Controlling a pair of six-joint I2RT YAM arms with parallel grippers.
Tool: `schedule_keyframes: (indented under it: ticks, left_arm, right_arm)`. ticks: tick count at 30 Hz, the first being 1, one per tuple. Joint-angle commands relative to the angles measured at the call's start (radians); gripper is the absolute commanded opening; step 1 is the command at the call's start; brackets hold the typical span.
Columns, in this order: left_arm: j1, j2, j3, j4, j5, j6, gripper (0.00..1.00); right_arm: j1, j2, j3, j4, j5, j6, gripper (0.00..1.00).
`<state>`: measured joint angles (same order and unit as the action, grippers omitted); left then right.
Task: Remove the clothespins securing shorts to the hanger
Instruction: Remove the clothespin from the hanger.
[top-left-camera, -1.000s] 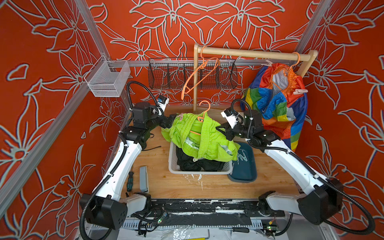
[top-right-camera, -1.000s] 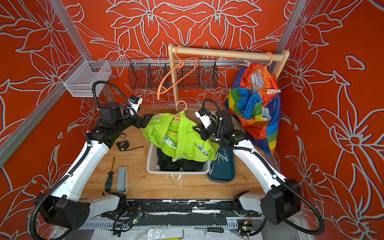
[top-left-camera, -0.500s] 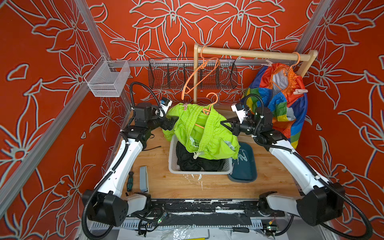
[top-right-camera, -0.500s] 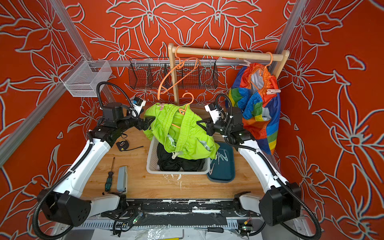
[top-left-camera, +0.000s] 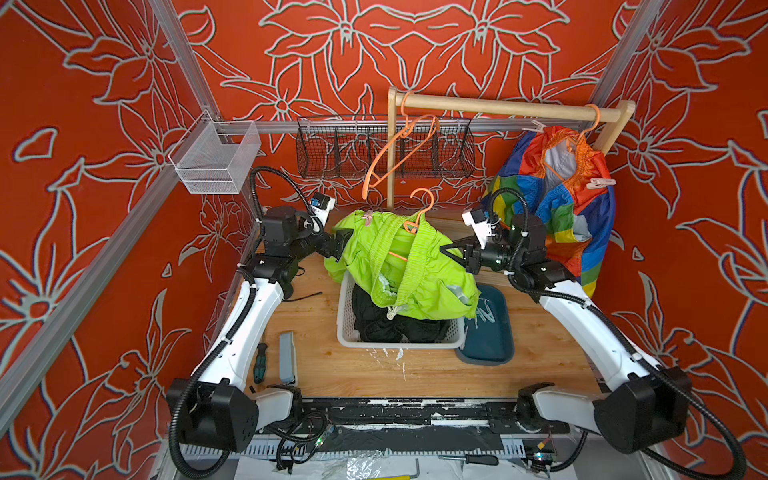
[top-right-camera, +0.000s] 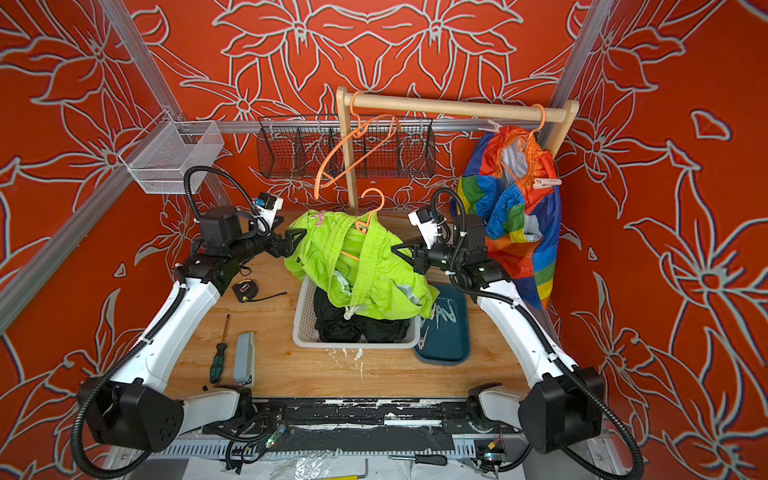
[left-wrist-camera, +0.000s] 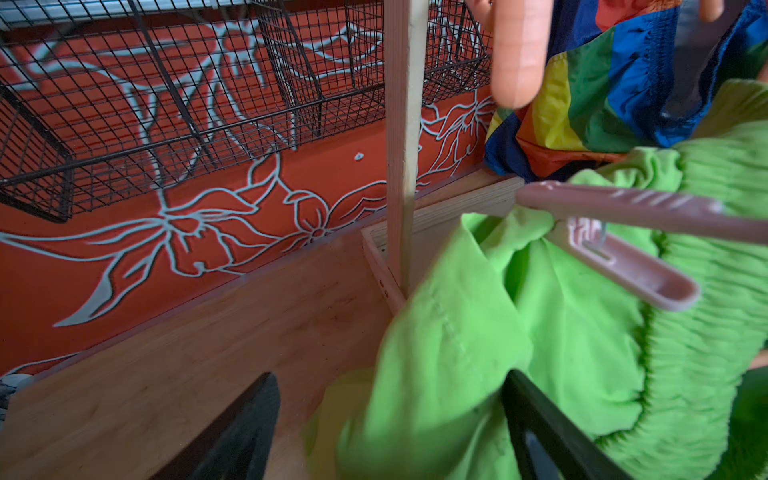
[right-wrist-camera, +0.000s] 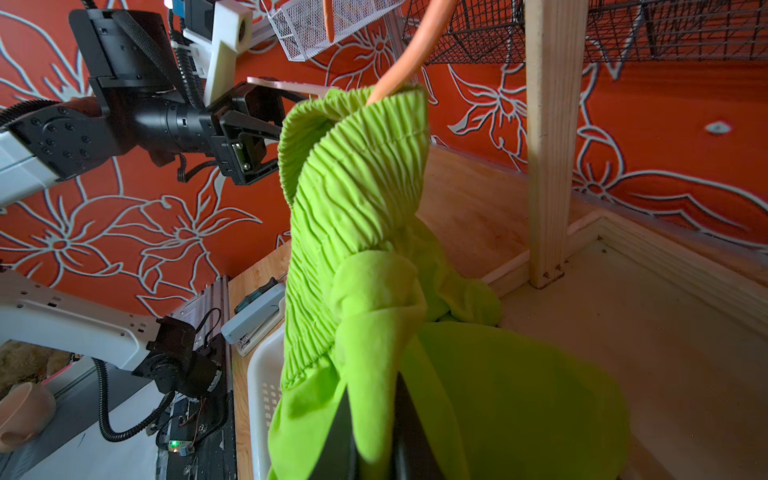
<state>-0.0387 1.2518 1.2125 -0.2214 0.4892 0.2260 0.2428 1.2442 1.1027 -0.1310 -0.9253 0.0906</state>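
The lime green shorts (top-left-camera: 399, 266) hang on an orange hanger (top-left-camera: 422, 208), held up over the white basket. My right gripper (top-left-camera: 446, 249) is shut on a fold of the green fabric, seen pinched in the right wrist view (right-wrist-camera: 374, 415). At the shorts' opposite edge my left gripper (top-left-camera: 338, 245) is open; in the left wrist view green cloth lies between its fingers (left-wrist-camera: 388, 382). A pink clothespin (left-wrist-camera: 623, 232) grips the waistband just beyond them, also in both top views (top-left-camera: 368, 217) (top-right-camera: 320, 216). The rainbow shorts (top-left-camera: 557, 199) hang on the wooden rail with a pink clothespin (top-left-camera: 598, 182).
Black shorts (top-left-camera: 386, 320) lie in the white basket (top-left-camera: 399, 344). A teal tray (top-left-camera: 490, 336) beside it holds loose clothespins (top-left-camera: 484, 313). An empty orange hanger (top-left-camera: 399, 153) hangs on the rail before a black wire basket (top-left-camera: 332, 145). A screwdriver (top-left-camera: 260, 361) and grey stapler (top-left-camera: 286, 357) lie front left.
The green shorts and hanger have been raised a little over the basket, in my right gripper. My left gripper has stayed open at the shorts' edge.
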Motion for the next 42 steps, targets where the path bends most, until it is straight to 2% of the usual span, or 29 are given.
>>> schedule_keyframes:
  ticks: [1, 6, 12, 15, 16, 17, 19, 20, 21, 26, 27, 29, 32, 35, 37, 42]
  left_arm:
    - [0.013, -0.020, 0.044, 0.026, 0.115, -0.032, 0.85]
    - [0.013, 0.054, 0.075, -0.026, 0.203, -0.025, 0.85]
    - [0.013, 0.153, 0.162, -0.138, 0.373, -0.012, 0.83]
    - [0.011, 0.169, 0.174, -0.166, 0.391, 0.000, 0.79]
    - [0.011, 0.168, 0.173, -0.167, 0.391, 0.003, 0.70]
    - [0.011, 0.167, 0.174, -0.170, 0.391, 0.006, 0.57]
    - [0.011, 0.164, 0.177, -0.175, 0.383, 0.009, 0.18]
    - [0.011, 0.161, 0.177, -0.173, 0.379, 0.010, 0.04]
    - [0.011, 0.158, 0.177, -0.169, 0.376, 0.008, 0.00]
    - [0.003, 0.133, 0.151, -0.121, 0.359, -0.020, 0.00]
    - [-0.002, 0.133, 0.150, -0.115, 0.354, -0.023, 0.00]
    - [-0.024, 0.133, 0.151, -0.117, 0.327, -0.017, 0.00]
    - [-0.083, 0.133, 0.150, -0.134, 0.244, 0.014, 0.00]
    - [-0.164, 0.138, 0.140, -0.144, 0.107, 0.055, 0.00]
    - [-0.209, 0.133, 0.126, -0.131, 0.037, 0.064, 0.00]
    - [-0.245, 0.125, 0.114, -0.102, 0.021, 0.039, 0.00]
  right_arm:
    - [0.000, -0.017, 0.028, 0.030, -0.077, -0.008, 0.00]
    - [0.000, -0.028, 0.029, 0.076, -0.117, 0.036, 0.00]
    - [-0.001, -0.028, 0.048, 0.048, -0.112, 0.019, 0.00]
    - [0.000, -0.022, 0.053, 0.051, -0.102, 0.019, 0.00]
    - [0.000, -0.019, 0.055, 0.053, -0.095, 0.018, 0.00]
    - [-0.001, -0.016, 0.057, 0.053, -0.088, 0.016, 0.00]
    - [0.000, -0.006, 0.062, 0.048, -0.073, 0.010, 0.00]
    - [0.001, 0.000, 0.063, 0.047, -0.066, 0.009, 0.00]
    - [0.000, 0.002, 0.063, 0.045, -0.058, 0.008, 0.00]
    - [0.000, 0.001, 0.044, 0.044, 0.017, 0.005, 0.00]
    - [0.000, 0.000, 0.043, 0.035, 0.036, -0.005, 0.05]
    - [0.003, -0.013, 0.046, -0.001, 0.112, -0.032, 0.25]
    - [0.013, -0.074, 0.031, -0.029, 0.252, -0.085, 0.43]
    - [0.073, -0.183, 0.009, -0.052, 0.507, -0.184, 0.55]
    - [0.140, -0.262, -0.002, -0.057, 0.644, -0.276, 0.61]
    - [0.298, -0.349, -0.035, -0.035, 0.676, -0.450, 0.65]
